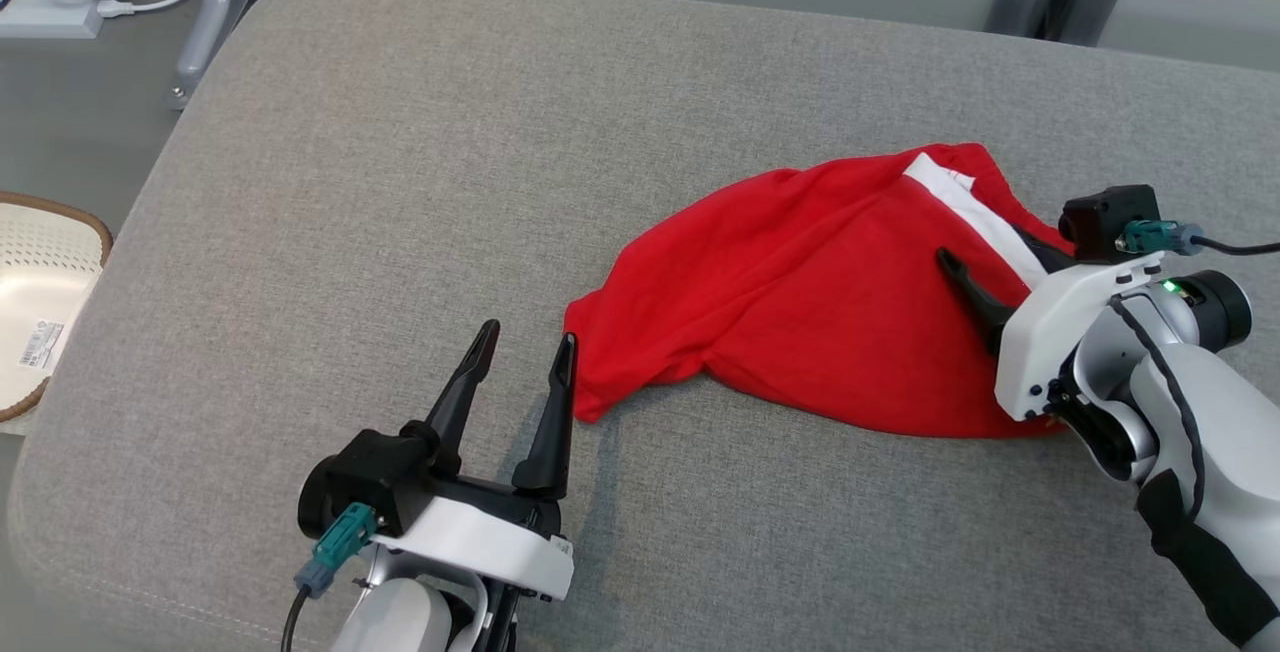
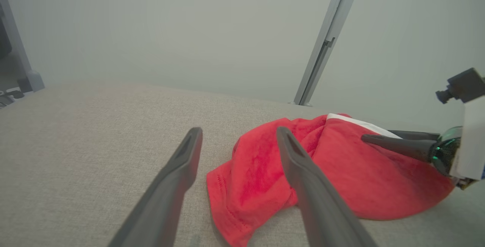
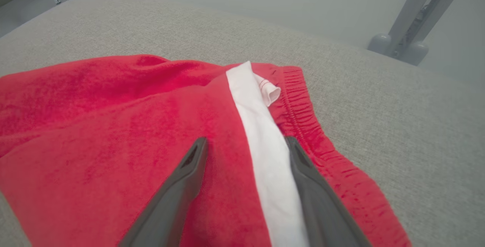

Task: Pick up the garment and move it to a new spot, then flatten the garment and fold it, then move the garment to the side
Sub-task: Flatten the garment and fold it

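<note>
One garment (image 1: pixel 800 292) lies under right pincer (image 3: pixel 246 140), just beside left pincer (image 1: pixel 530 334).

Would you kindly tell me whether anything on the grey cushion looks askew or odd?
The red garment lies bunched rather than flat on the cushion, its white stripe folded over near the waistband; nothing looks spilled or damaged.

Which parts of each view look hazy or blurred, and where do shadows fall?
Head view: sharp, evenly lit, faint shadow on the cushion beside the left gripper. Left wrist view: background washed out, hazy. Right wrist view: garment texture crisp, right gripper slightly soft.
</note>
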Available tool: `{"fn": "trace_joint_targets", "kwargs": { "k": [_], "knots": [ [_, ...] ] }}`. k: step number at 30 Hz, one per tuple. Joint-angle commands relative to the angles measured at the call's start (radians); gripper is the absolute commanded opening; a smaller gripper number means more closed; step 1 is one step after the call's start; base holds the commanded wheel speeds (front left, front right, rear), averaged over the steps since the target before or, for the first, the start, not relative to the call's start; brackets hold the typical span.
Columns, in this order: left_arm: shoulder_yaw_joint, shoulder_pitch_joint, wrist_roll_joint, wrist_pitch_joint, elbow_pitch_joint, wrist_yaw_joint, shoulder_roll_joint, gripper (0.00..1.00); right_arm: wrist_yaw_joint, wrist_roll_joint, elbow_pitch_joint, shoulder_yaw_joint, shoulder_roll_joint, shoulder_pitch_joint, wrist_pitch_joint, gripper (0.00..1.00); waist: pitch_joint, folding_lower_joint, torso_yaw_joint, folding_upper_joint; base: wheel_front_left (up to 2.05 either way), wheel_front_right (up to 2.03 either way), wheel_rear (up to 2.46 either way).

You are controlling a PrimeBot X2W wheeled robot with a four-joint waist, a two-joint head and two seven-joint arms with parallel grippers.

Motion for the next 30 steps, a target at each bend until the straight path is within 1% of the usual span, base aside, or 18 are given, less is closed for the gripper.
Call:
{"fn": "trace_joint_targets", "kwargs": {
  "k": [1,4,14,19,22,25,30],
  "knots": [
    [0.003,-0.018,-0.005,-0.003,-0.001,0.004,0.003,1.00,0.000,0.015,0.004,0.006,-0.012,-0.015,0.002,1.00,0.000,0.0000,0.002,0.0000,0.00,0.00,0.00],
    [0.003,-0.016,-0.006,-0.003,0.002,0.006,0.004,1.00,0.000,0.058,-0.008,0.050,-0.024,-0.025,-0.015,0.00,-0.003,0.0000,0.002,0.0000,0.00,0.00,0.00],
    [0.014,0.005,0.008,-0.003,0.016,0.006,0.004,1.00,0.000,0.122,-0.037,0.164,-0.037,-0.029,-0.142,0.00,-0.055,0.0000,-0.031,0.0000,0.00,0.00,0.00],
    [0.030,0.023,0.016,-0.003,0.020,0.001,0.004,1.00,0.000,0.134,-0.118,0.212,-0.024,-0.018,-0.247,0.00,-0.094,0.0000,-0.049,0.0000,0.00,0.00,0.00],
    [0.039,0.030,0.018,-0.003,0.023,-0.002,0.004,1.00,0.000,0.131,-0.207,0.278,-0.029,0.001,-0.278,0.00,-0.115,0.0000,-0.055,0.0000,0.00,0.00,0.00],
    [0.047,0.044,0.023,-0.003,0.021,-0.004,0.004,1.00,0.000,0.112,-0.307,0.371,-0.042,0.021,-0.291,0.00,-0.130,0.0000,-0.057,0.0000,0.00,0.00,0.00],
    [0.065,0.064,0.028,-0.003,0.021,-0.008,0.003,1.00,0.000,0.089,-0.427,0.550,-0.065,0.055,-0.262,0.00,-0.152,0.0000,-0.056,0.0000,0.00,0.00,0.00]
  ]
}}
